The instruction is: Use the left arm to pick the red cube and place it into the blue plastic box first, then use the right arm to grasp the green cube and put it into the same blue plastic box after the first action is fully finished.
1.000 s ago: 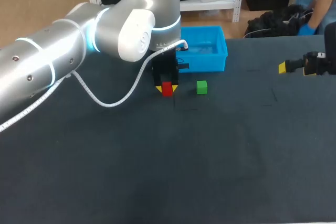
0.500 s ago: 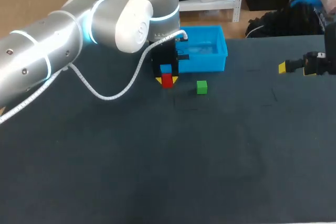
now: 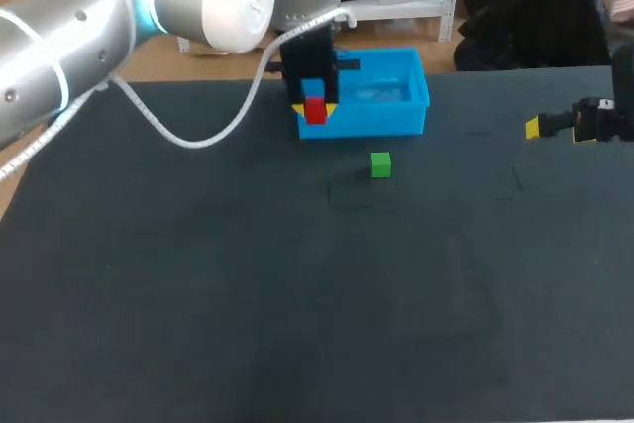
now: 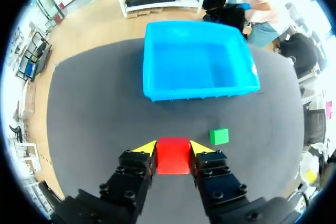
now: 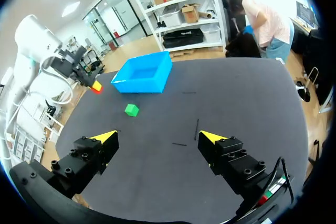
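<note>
The blue plastic box (image 3: 381,122) stands open-topped at the far side of the counter (image 3: 297,294). The left claw (image 3: 315,109), clamping the red cube (image 3: 316,112), hangs before the box's front wall. Bare counter surrounds the green cube (image 3: 380,164) and runs unbroken to the right claw (image 5: 158,137), its fingers spread wide.

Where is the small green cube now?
In the head view the small green cube lies on the dark table, just in front of the blue plastic box, apart from it, slightly right of centre.
</note>
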Controlling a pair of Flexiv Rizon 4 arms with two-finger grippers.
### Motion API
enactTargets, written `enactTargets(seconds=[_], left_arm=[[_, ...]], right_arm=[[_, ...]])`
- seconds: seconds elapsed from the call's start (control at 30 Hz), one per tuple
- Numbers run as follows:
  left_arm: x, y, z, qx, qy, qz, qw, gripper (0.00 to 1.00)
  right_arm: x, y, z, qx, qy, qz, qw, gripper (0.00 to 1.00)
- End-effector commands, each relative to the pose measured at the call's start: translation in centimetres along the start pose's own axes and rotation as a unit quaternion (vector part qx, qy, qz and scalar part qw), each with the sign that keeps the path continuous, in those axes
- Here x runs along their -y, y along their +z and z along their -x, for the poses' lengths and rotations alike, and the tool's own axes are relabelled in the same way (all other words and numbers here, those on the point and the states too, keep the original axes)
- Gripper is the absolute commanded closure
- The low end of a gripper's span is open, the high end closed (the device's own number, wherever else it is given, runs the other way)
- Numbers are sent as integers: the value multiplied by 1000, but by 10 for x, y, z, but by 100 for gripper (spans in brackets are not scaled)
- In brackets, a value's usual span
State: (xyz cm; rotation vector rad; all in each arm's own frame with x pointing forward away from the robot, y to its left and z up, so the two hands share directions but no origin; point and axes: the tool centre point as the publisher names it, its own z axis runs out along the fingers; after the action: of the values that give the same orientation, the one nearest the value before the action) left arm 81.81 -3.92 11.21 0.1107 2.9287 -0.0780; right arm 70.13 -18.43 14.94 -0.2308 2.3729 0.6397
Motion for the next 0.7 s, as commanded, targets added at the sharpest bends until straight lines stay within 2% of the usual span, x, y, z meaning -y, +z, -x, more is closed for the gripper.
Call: enactTargets(seconds=[0.03,0.17,0.57,0.7], left_arm=[[-7,-21,-13,21,5,-4,1000,100],[-8,-32,-11,32,11,-9,999,100],[-6,-39,-9,46,33,-13,998,100],[-5,-44,-5,87,65,-33,994,100]], right_arm=[[0,0,0,0,0,0,1000,0],[0,0,0,0,0,0,1000,0],[0,0,0,0,0,0,1000,0],[0,0,0,0,0,0,1000,0]])
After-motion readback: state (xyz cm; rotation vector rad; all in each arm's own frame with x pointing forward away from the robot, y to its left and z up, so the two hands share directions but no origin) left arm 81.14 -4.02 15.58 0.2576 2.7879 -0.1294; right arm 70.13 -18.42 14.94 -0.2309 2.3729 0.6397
